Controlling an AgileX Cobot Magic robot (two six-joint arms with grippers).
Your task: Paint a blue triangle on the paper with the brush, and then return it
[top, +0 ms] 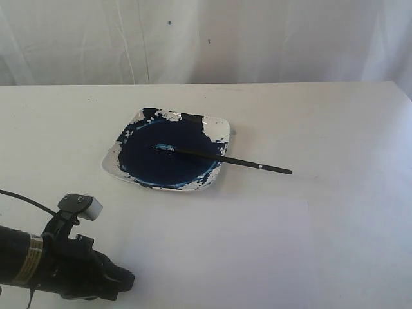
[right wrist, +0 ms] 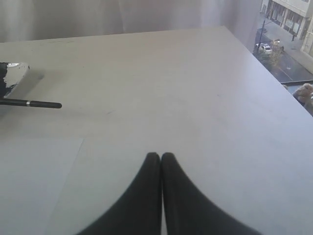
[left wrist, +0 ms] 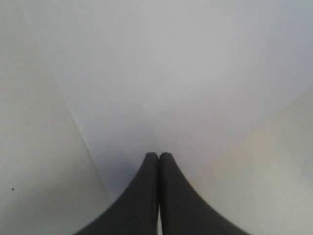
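Observation:
The brush [top: 225,159] lies with its blue tip in the paint dish [top: 215,129], its black handle sticking out over the rim to the right. The white paper [top: 225,251] lies in front of the dish, its visible surface plain; no blue triangle is in view. My left arm [top: 64,261] rests at the front left. My left gripper [left wrist: 159,154] is shut and empty just above the paper [left wrist: 171,73]. My right gripper [right wrist: 161,155] is shut and empty above bare table, right of the paper [right wrist: 29,186], with the brush handle [right wrist: 34,103] and the dish corner [right wrist: 12,73] far off.
The dish holds a pool of dark blue paint [top: 170,158]. The white table [top: 347,129] ends at a white curtain [top: 206,38] behind. In the right wrist view the table's edge [right wrist: 254,54] borders a window onto a street.

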